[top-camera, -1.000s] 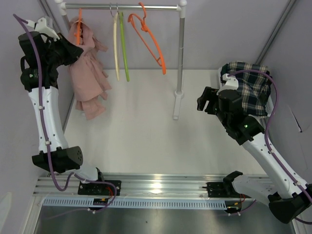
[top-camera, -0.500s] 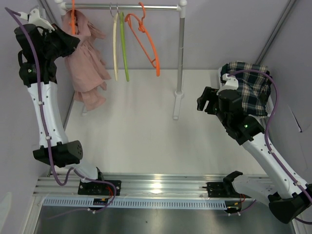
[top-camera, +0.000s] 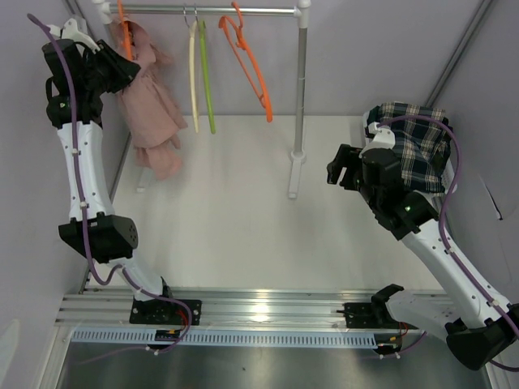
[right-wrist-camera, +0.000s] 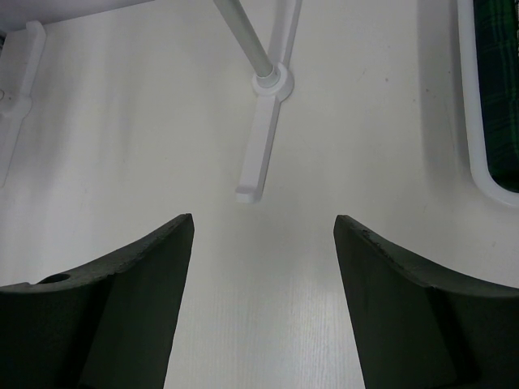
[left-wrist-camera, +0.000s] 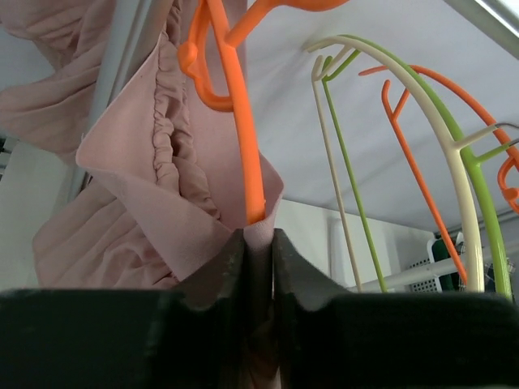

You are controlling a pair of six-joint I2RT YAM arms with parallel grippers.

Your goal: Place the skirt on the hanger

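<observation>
The pink skirt (top-camera: 156, 113) hangs on an orange hanger (top-camera: 124, 28) whose hook is up at the left end of the rail (top-camera: 243, 11). My left gripper (top-camera: 120, 71) is raised beside it. In the left wrist view its jaws (left-wrist-camera: 259, 243) are shut on a fold of the skirt (left-wrist-camera: 154, 211) and the lower end of the orange hanger (left-wrist-camera: 243, 138). My right gripper (top-camera: 340, 168) hovers low to the right of the rack post. It stands open with nothing between its fingers (right-wrist-camera: 263, 235).
A cream hanger (top-camera: 193, 73), a green hanger (top-camera: 207, 81) and a second orange hanger (top-camera: 253, 69) hang on the same rail. The rack post (top-camera: 301, 89) and its foot (right-wrist-camera: 261, 154) stand mid-table. A plaid cloth (top-camera: 418, 142) lies in a white basket (right-wrist-camera: 469, 121) at the right.
My left arm has held the skirt and its hanger at the rail. The free orange hanger swings. The right arm has not moved.
</observation>
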